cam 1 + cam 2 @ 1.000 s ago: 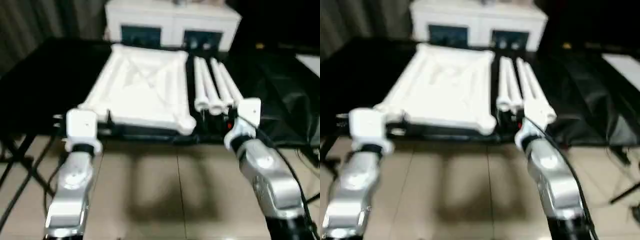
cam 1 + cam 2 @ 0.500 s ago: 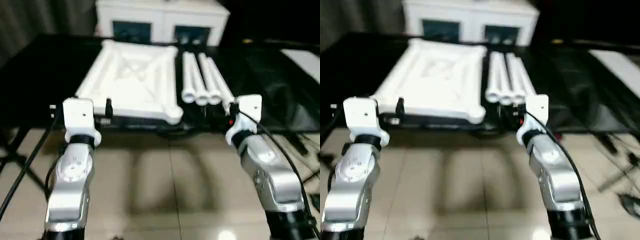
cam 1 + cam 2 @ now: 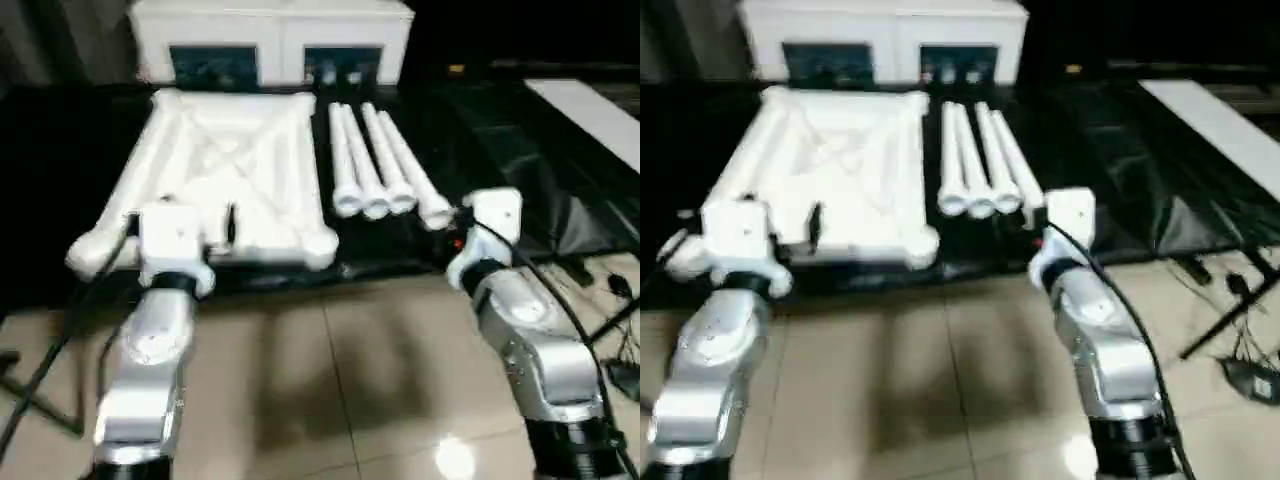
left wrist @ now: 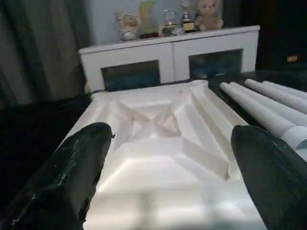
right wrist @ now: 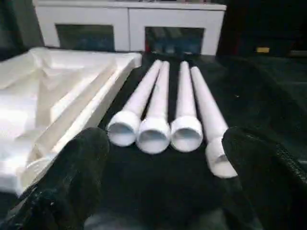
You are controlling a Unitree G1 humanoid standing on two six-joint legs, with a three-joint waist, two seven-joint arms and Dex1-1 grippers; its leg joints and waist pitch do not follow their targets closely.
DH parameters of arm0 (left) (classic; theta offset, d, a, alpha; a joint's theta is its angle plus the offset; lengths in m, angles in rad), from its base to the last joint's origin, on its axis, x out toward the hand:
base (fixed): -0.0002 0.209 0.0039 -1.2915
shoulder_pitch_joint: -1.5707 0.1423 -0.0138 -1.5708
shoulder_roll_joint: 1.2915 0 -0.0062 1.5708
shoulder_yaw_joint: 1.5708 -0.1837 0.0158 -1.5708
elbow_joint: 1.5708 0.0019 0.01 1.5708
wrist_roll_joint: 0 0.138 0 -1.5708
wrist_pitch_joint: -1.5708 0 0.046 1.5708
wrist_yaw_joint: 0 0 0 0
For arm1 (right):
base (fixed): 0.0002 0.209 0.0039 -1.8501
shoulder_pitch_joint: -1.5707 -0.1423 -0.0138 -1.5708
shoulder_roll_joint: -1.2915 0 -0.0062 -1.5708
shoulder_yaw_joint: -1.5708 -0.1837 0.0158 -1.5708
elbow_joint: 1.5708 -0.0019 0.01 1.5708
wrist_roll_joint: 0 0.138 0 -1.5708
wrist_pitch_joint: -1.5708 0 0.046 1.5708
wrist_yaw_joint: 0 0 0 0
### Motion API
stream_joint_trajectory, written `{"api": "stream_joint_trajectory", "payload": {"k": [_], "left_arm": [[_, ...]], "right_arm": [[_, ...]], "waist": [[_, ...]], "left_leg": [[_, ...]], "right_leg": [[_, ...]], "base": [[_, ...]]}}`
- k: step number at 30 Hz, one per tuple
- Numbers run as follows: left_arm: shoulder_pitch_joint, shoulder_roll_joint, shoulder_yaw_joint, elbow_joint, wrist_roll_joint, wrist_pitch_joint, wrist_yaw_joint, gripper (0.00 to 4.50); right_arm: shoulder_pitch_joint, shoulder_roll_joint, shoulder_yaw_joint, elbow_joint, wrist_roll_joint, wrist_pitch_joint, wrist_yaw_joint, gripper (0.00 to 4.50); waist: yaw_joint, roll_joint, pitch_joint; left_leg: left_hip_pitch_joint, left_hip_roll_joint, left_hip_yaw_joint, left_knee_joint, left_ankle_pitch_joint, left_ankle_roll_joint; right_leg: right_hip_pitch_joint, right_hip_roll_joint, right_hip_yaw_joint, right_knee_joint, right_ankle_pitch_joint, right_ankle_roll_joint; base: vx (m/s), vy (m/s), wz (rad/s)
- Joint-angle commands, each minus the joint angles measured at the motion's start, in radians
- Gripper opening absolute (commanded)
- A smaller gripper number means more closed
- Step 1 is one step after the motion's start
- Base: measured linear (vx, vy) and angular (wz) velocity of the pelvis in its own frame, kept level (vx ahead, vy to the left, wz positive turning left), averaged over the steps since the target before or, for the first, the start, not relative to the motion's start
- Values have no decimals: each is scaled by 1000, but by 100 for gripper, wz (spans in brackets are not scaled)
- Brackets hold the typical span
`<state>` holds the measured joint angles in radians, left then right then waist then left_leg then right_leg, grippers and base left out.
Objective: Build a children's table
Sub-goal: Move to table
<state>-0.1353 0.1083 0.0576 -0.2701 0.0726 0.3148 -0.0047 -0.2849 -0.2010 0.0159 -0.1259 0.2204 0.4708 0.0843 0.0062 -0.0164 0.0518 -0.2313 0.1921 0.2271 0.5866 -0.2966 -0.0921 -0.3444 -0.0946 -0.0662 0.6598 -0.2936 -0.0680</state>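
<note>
Left gripper (image 4: 163,167) spread wide, empty, hovering at near edge of table top (image 3: 225,170). Right gripper (image 5: 168,177) likewise spread, empty, facing open ends of legs (image 5: 160,103). Black work surface (image 3: 470,130) bearing all parts. Table top upside down, ribbed underside up. White cabinet (image 3: 270,40) just behind table top. Four legs side by side, just right of table top, untouched.

forearms (image 3: 150,370): silver | wrist blocks (image 3: 172,238): white | cables (image 3: 560,305): black | fingers (image 4: 72,172): apparently black
</note>
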Motion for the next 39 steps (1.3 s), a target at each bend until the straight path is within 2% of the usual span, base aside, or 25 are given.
{"api": "stream_joint_trajectory", "payload": {"k": [1, 2, 3, 5, 6, 7, 9, 10, 12, 14, 15, 17, 18, 19, 20, 21, 22, 27, 29, 30, 32, 34, 36, 37, 39], "left_arm": [[-9, -14, -32, 0, -5, 9, -4, 450], [-9, -14, -32, 0, -5, 9, -4, 450], [-8, -15, -33, 0, -6, 9, -4, 450], [-8, -12, -32, 0, -3, 8, -5, 450], [-8, -11, -31, 0, -3, 8, -5, 450], [-8, -10, -30, 1, -2, 8, -5, 450], [-9, -4, -23, 3, -1, 8, -7, 450], [-10, -3, -21, 2, -1, 9, -8, 450], [-9, 2, -17, -1, 2, 9, -11, 450], [-6, 7, -18, -3, 2, 10, -11, 450], [-5, 10, -18, -4, 1, 11, -11, 450], [-3, 14, -18, -5, 1, 12, -11, 450], [-3, 18, -17, -6, -1, 13, -13, 450], [-3, 18, -17, -6, -1, 13, -13, 450], [-3, 19, -16, -5, -1, 13, -16, 450], [-5, 20, -17, -3, 1, 14, -23, 450], [-6, 21, -18, -3, 1, 14, -25, 450], [-11, 24, -38, 2, -1, 16, -38, 450], [-10, 29, -50, 2, 0, 17, -48, 450], [-8, 31, -56, 3, -3, 21, -57, 450], [-3, 41, -73, 8, -4, 28, -82, 450], [1, 45, -79, 10, -9, 31, -97, 450], [13, 65, -100, 9, -36, 37, -162, 450], [22, 77, -109, 7, -68, 31, -213, 450], [43, 125, -117, -4, -129, -2, -326, 450]], "right_arm": [[2, -22, -21, 2, -20, 1, -1, 421], [1, -25, -19, 2, -26, -2, 0, 421], [1, -25, -19, 2, -27, -2, 2, 421], [1, -21, -22, 2, -26, -1, 4, 421], [2, -20, -22, 1, -26, -1, 4, 421], [2, -19, -23, 1, -26, -2, 5, 421], [-1, -24, -16, -1, -28, -4, 17, 421], [-1, -31, -8, -2, -36, -6, 21, 421], [-2, -54, 25, -10, -58, -8, 43, 421], [-1, -57, 35, -12, -72, -16, 52, 421], [0, -50, 30, -12, -68, -18, 51, 421], [2, -39, 18, -13, -59, -14, 47, 421], [3, -21, -5, -12, -40, -5, 40, 421], [3, -21, -5, -12, -40, -5, 40, 421], [4, -12, -17, -12, -31, -1, 34, 421], [8, -14, -18, -14, -27, -2, 33, 421], [9, -16, -17, -14, -28, -3, 33, 421], [26, -15, -21, -22, -43, -5, 37, 421], [32, -16, -24, -30, -44, -4, 49, 421], [34, -19, -23, -33, -43, -6, 57, 421], [38, -33, -17, -42, -29, -14, 89, 421], [40, -44, -8, -48, -22, -18, 109, 421], [49, -77, 16, -71, -1, -27, 175, 421], [55, -93, 26, -86, 12, -32, 213, 421], [70, -136, 41, -117, 45, -25, 308, 421]], "waist": [[22, -49, -62], [56, -18, -82], [74, -25, -101], [82, -15, -88], [68, 33, -84], [16, 108, -86], [4, 72, -78], [1, 57, -75], [1, 23, -59], [27, -69, -42], [46, -39, -53], [38, -34, -44], [21, 10, -42], [20, -7, -31], [21, 57, -57], [-21, 82, -46], [-23, 73, -76], [-15, 32, -52], [14, -30, -50], [43, -52, -72], [46, -41, -75], [56, -8, -74], [59, 62, -86], [38, 72, -85], [51, 68, -92]], "left_leg": [[-88, -65, -4, -19, -197, 64], [-115, -84, -20, 35, -183, 118], [-219, -50, -89, 146, -91, 162], [-280, -4, -143, 138, 23, 129], [-230, 2, -143, 22, 214, 142], [-51, 29, -215, -19, 302, 247], [-18, 123, -308, -21, 311, 500], [-20, 114, -268, -29, 166, 493], [-61, 21, -305, -60, 81, 616], [-195, -136, -183, 38, -128, 415], [-215, -99, -168, 190, -70, 310], [-239, -72, -158, 181, 21, 188], [-150, -35, -154, 110, 25, 121], [-164, -27, -139, 73, 31, 126], [-115, 2, -138, -20, 58, 105], [-4, 90, -242, -89, -206, 166], [47, 115, -279, -69, -218, 229], [-4, 37, -157, -85, -12, 361], [-57, -75, -81, -15, -215, 284], [-113, -102, -113, 117, -131, 227], [-191, -90, -141, 157, 37, 141], [-202, -58, -158, 77, 312, 81], [-156, -16, -149, -12, 582, 131], [-145, 62, -192, -5, 575, 207], [-129, 68, -188, 7, 507, 227]], "right_leg": [[125, -15, 86, -86, 148, -129], [178, -84, 154, -115, 177, -185], [253, -177, 232, -124, 333, -304], [238, -139, 197, -90, 664, -296], [187, -21, 69, -61, 593, -178], [17, 93, -42, 33, 98, -19], [-77, 39, -3, 131, -175, 95], [-96, 27, 13, 139, -83, 139], [-83, 40, 26, 106, -11, 169], [52, -70, 142, -139, -109, 232], [108, -226, 144, -187, -326, 218], [122, -211, 58, -199, -382, 132], [87, -156, 49, -210, -482, -24], [112, -122, 19, -210, -507, -91], [131, -34, -30, -171, -347, -109], [-2, 46, -38, -5, -215, -48], [-53, 34, -14, 55, -126, 27], [-102, 1, -1, 17, 161, 70], [9, -79, 108, -131, -105, -30], [107, -172, 206, -174, -290, -192], [147, -150, 178, -130, -55, -288], [101, -97, 88, -82, 502, -324], [43, 13, 13, -40, 547, -147], [0, 14, 22, -6, 379, -72], [-13, -16, 43, -29, 289, -69]], "base": [[234, 21, -39], [234, 21, -39], [235, 69, -5], [140, 103, 1], [-59, 89, 2], [-42, 14, -33], [54, 2, -30], [166, 11, 5], [135, 9, 9], [78, -53, 52], [108, -62, 53], [134, 5, 40], [137, 41, 37], [181, 74, 19], [181, 74, 19], [211, 100, 15], [201, 87, 12], [179, 46, 4], [166, -81, 6], [199, -65, 10], [208, -22, -4], [108, -7, -6], [0, 17, -8], [-27, 66, -7], [1, 79, -6]]}}
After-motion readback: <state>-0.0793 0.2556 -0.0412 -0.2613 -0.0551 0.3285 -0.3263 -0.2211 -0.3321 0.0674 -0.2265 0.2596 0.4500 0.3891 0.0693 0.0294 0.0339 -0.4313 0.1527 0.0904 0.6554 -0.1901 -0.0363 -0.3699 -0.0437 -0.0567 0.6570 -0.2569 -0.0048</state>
